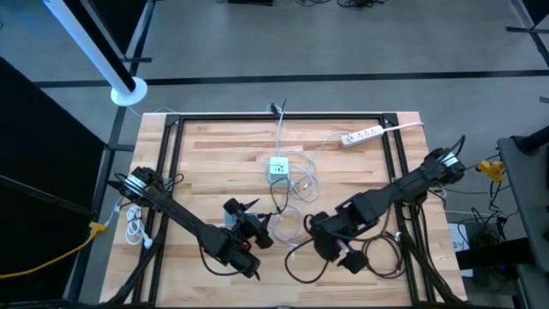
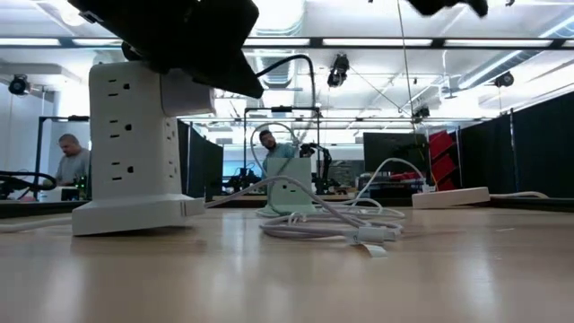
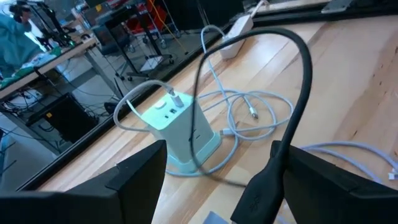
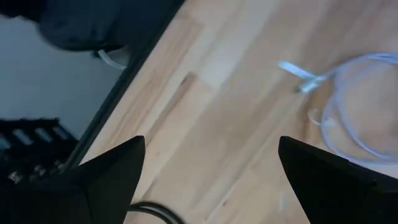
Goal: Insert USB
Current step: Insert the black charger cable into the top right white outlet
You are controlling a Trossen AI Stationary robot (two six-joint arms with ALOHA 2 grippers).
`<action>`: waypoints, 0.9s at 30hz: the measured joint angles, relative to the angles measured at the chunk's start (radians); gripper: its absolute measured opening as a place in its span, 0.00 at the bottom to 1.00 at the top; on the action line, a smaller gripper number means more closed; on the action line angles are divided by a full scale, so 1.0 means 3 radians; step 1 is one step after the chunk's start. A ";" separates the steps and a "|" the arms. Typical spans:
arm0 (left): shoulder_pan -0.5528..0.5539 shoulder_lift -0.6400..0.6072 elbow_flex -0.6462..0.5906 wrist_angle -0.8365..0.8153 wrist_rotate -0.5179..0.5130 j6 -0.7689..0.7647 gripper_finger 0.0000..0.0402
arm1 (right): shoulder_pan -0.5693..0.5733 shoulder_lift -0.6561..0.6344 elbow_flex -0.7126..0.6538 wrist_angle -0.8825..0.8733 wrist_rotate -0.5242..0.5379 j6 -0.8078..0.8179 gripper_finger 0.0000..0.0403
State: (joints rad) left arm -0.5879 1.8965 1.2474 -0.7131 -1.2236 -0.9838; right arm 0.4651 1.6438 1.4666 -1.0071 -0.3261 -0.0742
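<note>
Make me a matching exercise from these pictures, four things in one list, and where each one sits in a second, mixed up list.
Things:
1. power strip
2. green charger cube
3. left gripper
4. right gripper

Places, seen in the high view:
A. near the table's middle, with white cables running to it
B. at the table's far edge, toward the right arm's side
C. low over the near part of the table, open, left of the loose white cable
D. low over the near part of the table, open, right of that cable

Pairs: 1-B, 2-A, 3-C, 4-D
</note>
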 joint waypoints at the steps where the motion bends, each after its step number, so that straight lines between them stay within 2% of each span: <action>1: 0.0000 -0.0012 -0.0001 -0.0039 0.0031 -0.0005 0.68 | 0.0020 -0.0049 0.0000 -0.0012 0.0077 0.0044 0.88; 3: -0.0001 -0.0038 -0.0002 -0.0118 0.0095 -0.0014 0.68 | 0.0058 -0.0143 0.0000 -0.0032 0.0214 0.0128 0.88; 8: 0.0034 -0.0065 -0.0031 -0.0302 0.0434 0.0046 0.68 | 0.0169 -0.0226 0.0000 -0.0020 0.0227 0.0279 0.88; 11: 0.0018 -0.0074 -0.0062 -0.0392 0.0590 0.0053 0.68 | 0.0264 -0.0224 -0.0001 -0.0030 0.0358 0.0377 0.88; 14: -0.0003 -0.0068 -0.0064 -0.0462 0.0599 0.0050 0.68 | 0.0356 -0.0214 -0.0001 -0.0035 0.0483 0.0427 0.88; 21: -0.0028 -0.0073 -0.0056 -0.0695 0.0851 0.0083 0.68 | 0.0495 -0.0210 -0.0001 -0.0034 0.0485 0.0482 0.88; 27: -0.0046 -0.0042 0.0297 -0.1096 0.1179 0.0104 0.68 | 0.0501 -0.0210 -0.0001 -0.0027 0.0579 0.0487 0.88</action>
State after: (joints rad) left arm -0.6018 1.8840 1.3364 -1.0419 -0.8700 -0.9525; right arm 0.6155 1.5806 1.4662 -1.0152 -0.1524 0.0719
